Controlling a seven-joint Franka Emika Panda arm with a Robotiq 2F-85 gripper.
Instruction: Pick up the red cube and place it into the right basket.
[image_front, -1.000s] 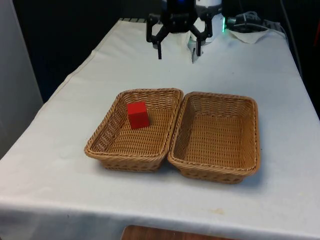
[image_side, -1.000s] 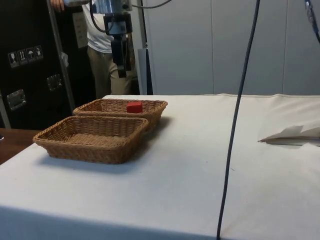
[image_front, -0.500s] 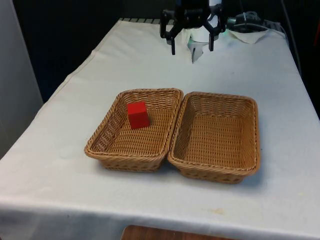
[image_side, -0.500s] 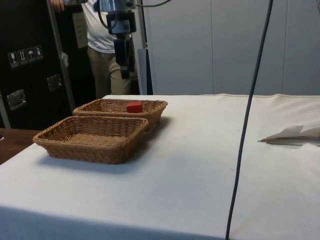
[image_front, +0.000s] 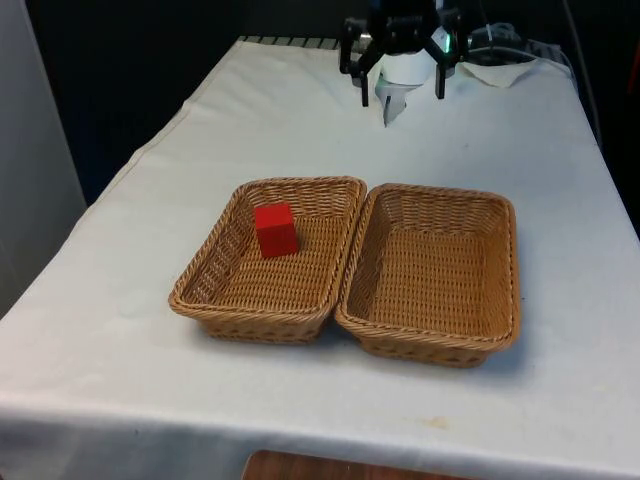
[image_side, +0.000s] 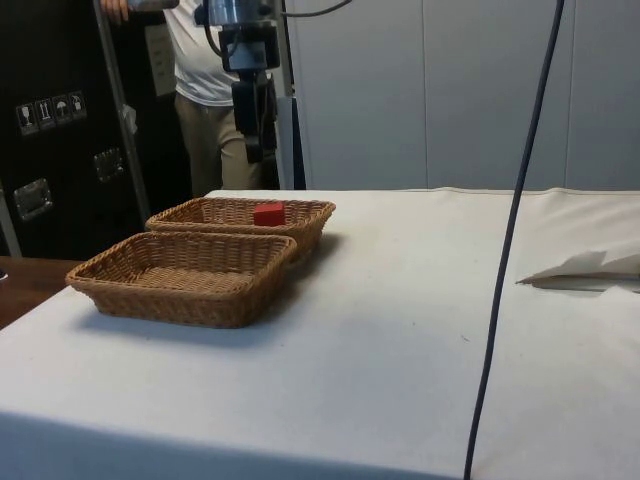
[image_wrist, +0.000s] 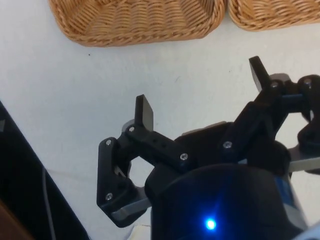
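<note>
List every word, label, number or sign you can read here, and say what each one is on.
No readable words or numbers.
Small white pictogram stickers on the dark cabinet in the side view: symbols, too small to make out.
Red cube, the two wicker baskets and the pincer: no markings.

Black gripper (image_wrist: 200, 95) with angular linkage arms, silver screws at the joints, flat-tipped fingers (image_wrist: 144, 111)
</note>
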